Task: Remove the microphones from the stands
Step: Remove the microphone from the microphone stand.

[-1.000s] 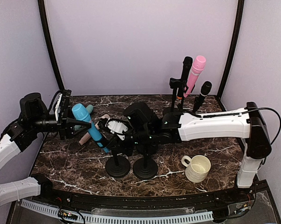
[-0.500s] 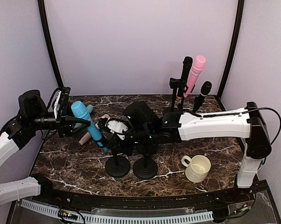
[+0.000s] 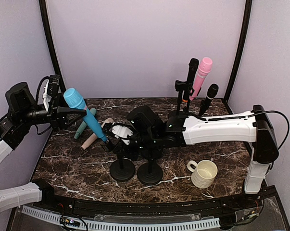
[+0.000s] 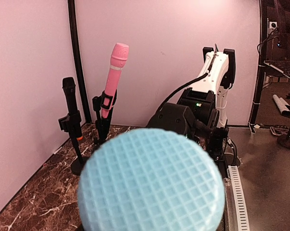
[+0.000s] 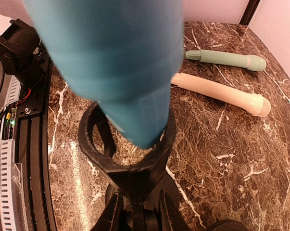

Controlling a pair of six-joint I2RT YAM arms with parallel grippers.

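Pale lilac walls [image 3: 145, 48] close in a dark marble-patterned table [image 3: 231, 154] veined with white. Black posts [image 3: 51, 43] rise at its back corners. The light is soft and even.

The right arm [image 3: 221, 129] and left arm [image 3: 12, 196] share white shells, black joints, black cables.

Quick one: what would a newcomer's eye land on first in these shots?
The blue microphone, held tilted in the left hand at the left of the table, with its tail right at the ring clip of the front stand, whose stem the right hand grips. Next come the pink microphone, tall in the rear stand, and the cream mug at front right.
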